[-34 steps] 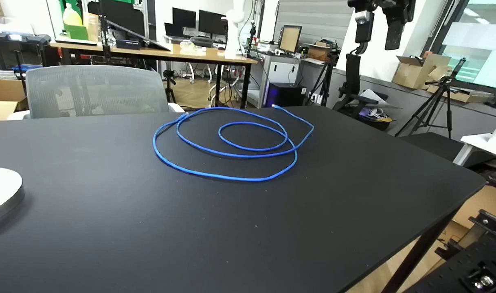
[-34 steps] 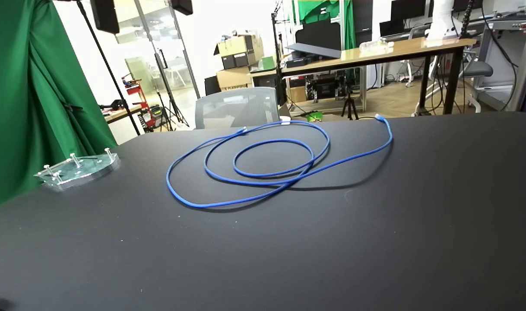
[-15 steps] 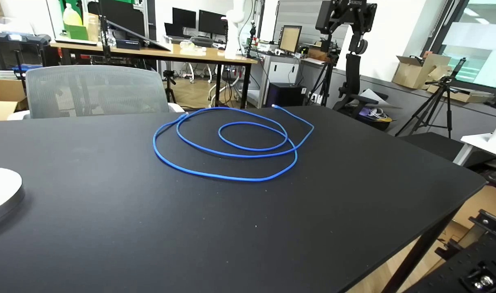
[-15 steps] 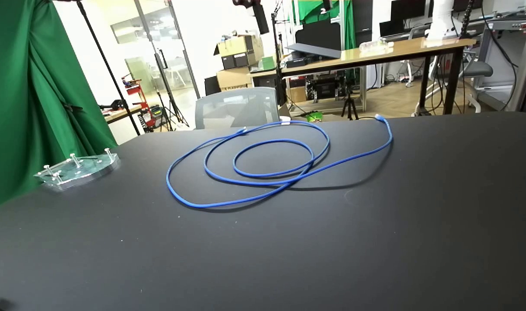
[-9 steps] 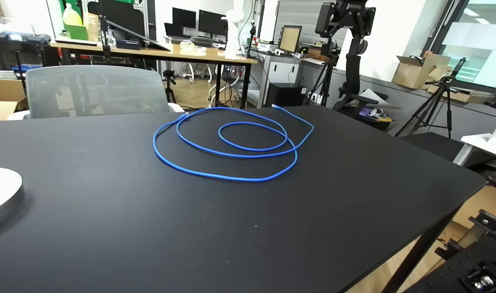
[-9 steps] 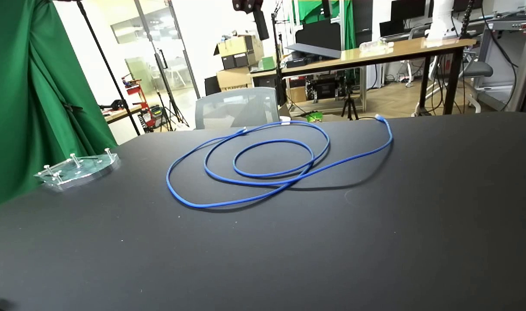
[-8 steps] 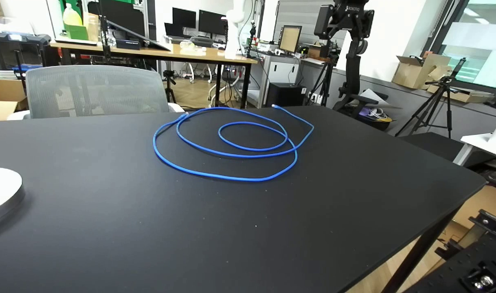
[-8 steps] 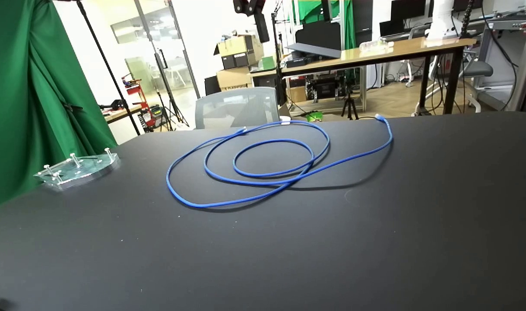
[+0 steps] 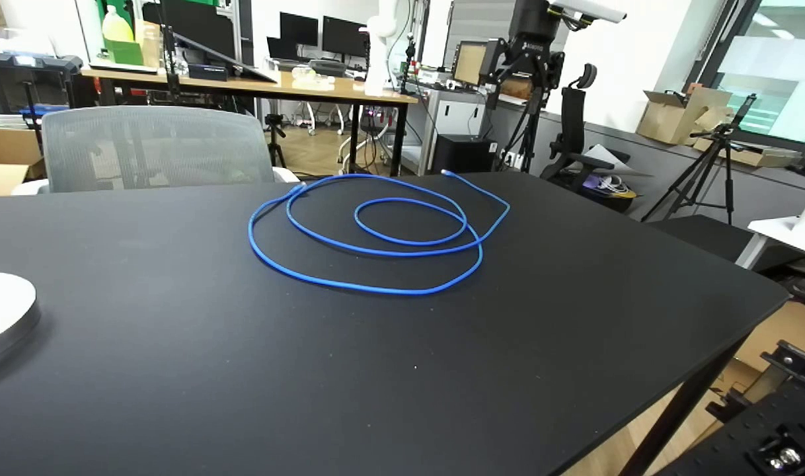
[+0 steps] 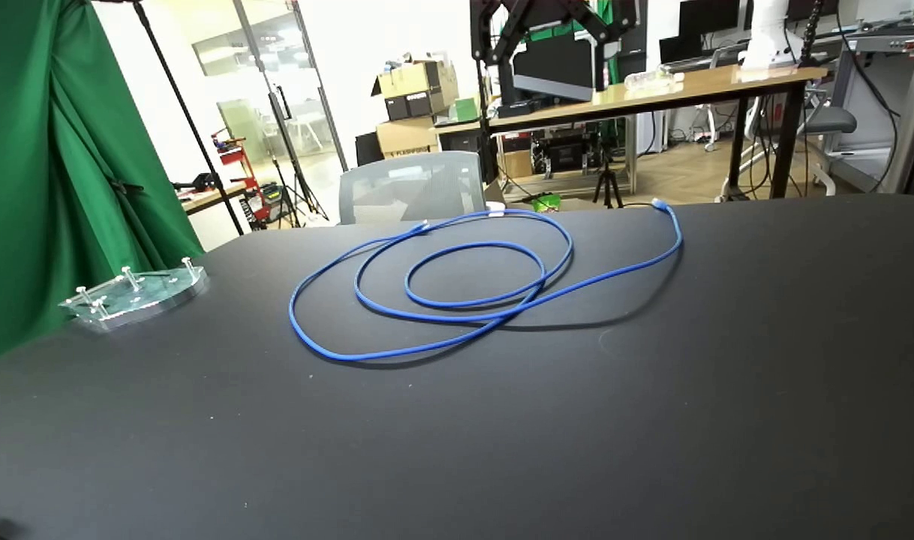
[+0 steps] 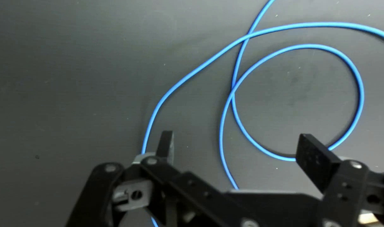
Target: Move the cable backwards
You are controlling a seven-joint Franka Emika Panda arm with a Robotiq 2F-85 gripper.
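The blue cable [image 9: 402, 291] lies in loose, overlapping loops on the black table [image 9: 376, 370]. It also shows in an exterior view [image 10: 457, 319] with small light plug ends at the far side. My gripper [image 9: 516, 96] hangs in the air above the table's far part, clear of the cable; it also shows in an exterior view [image 10: 553, 79]. In the wrist view the gripper [image 11: 237, 142] is open, its fingers wide apart with nothing held. The cable [image 11: 305, 46] runs below, with one strand passing between the fingers in the picture. The gripper's body hides some of the cable.
A clear plate with upright bolts [image 10: 134, 296] stands at the table's left side in an exterior view. A white round-edged object [image 9: 6, 304] sits at the left edge. A grey mesh chair [image 9: 158, 149] stands behind the table. A black metal part [image 9: 772, 423] is at lower right.
My gripper has come lower and shifted sideways over the table, leftward in an exterior view and rightward in an exterior view. It stays open. The cable has not moved.
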